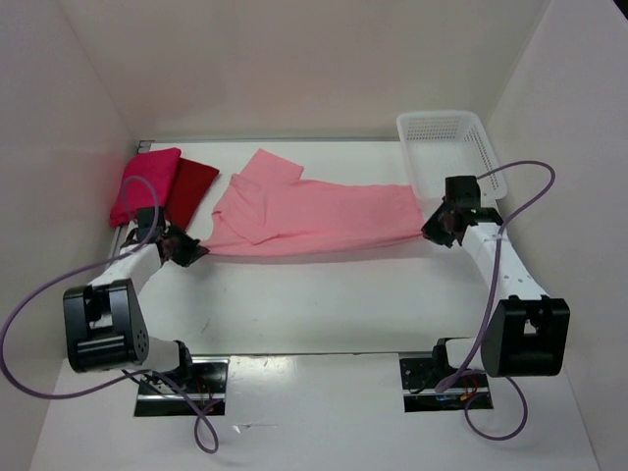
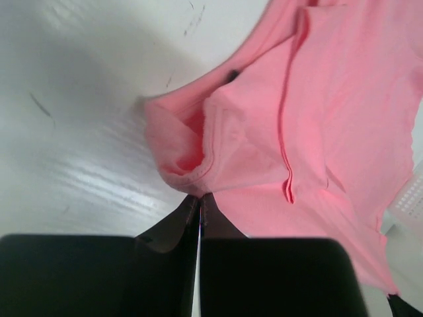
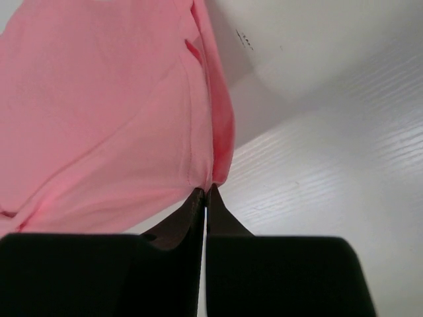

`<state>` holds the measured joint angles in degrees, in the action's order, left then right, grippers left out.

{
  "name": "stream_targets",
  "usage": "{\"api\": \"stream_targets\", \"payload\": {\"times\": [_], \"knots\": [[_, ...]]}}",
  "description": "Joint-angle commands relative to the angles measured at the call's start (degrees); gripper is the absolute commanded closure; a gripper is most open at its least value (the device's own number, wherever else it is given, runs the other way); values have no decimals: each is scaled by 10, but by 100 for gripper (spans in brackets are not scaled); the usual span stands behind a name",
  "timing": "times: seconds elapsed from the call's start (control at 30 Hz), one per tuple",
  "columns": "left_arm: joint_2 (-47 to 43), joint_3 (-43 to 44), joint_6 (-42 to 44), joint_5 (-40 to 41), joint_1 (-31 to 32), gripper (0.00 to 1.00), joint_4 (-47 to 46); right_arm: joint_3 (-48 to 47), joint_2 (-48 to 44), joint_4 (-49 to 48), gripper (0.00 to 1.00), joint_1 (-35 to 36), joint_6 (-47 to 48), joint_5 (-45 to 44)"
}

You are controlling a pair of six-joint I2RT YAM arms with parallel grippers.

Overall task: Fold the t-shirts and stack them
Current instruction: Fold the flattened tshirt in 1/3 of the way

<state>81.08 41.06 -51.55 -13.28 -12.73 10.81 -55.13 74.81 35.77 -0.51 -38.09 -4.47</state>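
1. a light salmon pink t-shirt (image 1: pixel 314 211) lies stretched crosswise over the far half of the white table (image 1: pixel 314 304), held at both ends by the two arms.
2. the left gripper (image 1: pixel 186 250) pinches the shirt's near left corner. in the left wrist view its dark fingers (image 2: pixel 173 228) meet tip to tip on a bunched hem, with no gap showing between them.
3. the right gripper (image 1: pixel 439 228) is clamped on the shirt's right end. the right wrist view shows its fingers (image 3: pixel 178 221) pressed together on a thin folded edge of the cloth, which hangs away to the left of the tips.
4. between the two grips the cloth runs in a broad band. one sleeve points toward the back wall, and a fold line crosses the middle.
5. a bright magenta-pink t-shirt (image 1: pixel 142 182) sits folded in the far left corner, with a dark red t-shirt (image 1: pixel 194 184) folded just beside it on its right. a narrow strip of table separates the dark red one from the salmon shirt's sleeve.
6. a white mesh basket (image 1: pixel 446 142) stands at the far right, its near corner just beside the shirt's right end and the right gripper.
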Motion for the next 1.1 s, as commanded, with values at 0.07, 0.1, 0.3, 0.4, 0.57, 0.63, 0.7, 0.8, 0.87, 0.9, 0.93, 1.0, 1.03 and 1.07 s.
{"api": "stream_targets", "payload": {"times": [0.07,0.1,0.3,0.4,0.57,0.63,0.7,0.8,0.87,0.9,0.93,1.0,1.03,1.07], "knots": [[-78,-22,29,-3,-5,100,90,-42,27,90,100,-11,76,38],[-88,-28,29,-3,-5,100,100,-42,27,90,100,-11,76,50],[-137,-50,14,-32,-12,98,183,-36,-13,148,94,-5,76,47],[-143,-50,8,-38,-12,87,215,-41,-28,164,85,-5,76,36],[-159,-39,3,-37,-12,37,254,-48,-59,177,48,-5,81,36],[-165,-26,17,-32,-12,18,259,-63,-64,177,48,-5,81,36],[-165,17,31,-4,-12,12,270,-77,-77,167,53,5,81,79],[-165,37,71,-28,-12,40,224,-67,-71,109,75,47,65,111],[-156,29,60,-74,14,72,186,-53,-56,55,96,81,45,131],[-151,23,49,-80,24,77,157,-46,-41,35,100,96,36,144],[-140,17,39,-80,52,81,143,-45,-33,14,100,112,26,144],[-127,17,8,-60,90,82,105,-40,-8,-51,100,170,6,151],[-113,17,-4,-52,123,82,90,-56,30,-65,100,190,0,151],[-106,11,-27,-47,134,82,55,-66,53,-87,100,233,-5,151]]}}
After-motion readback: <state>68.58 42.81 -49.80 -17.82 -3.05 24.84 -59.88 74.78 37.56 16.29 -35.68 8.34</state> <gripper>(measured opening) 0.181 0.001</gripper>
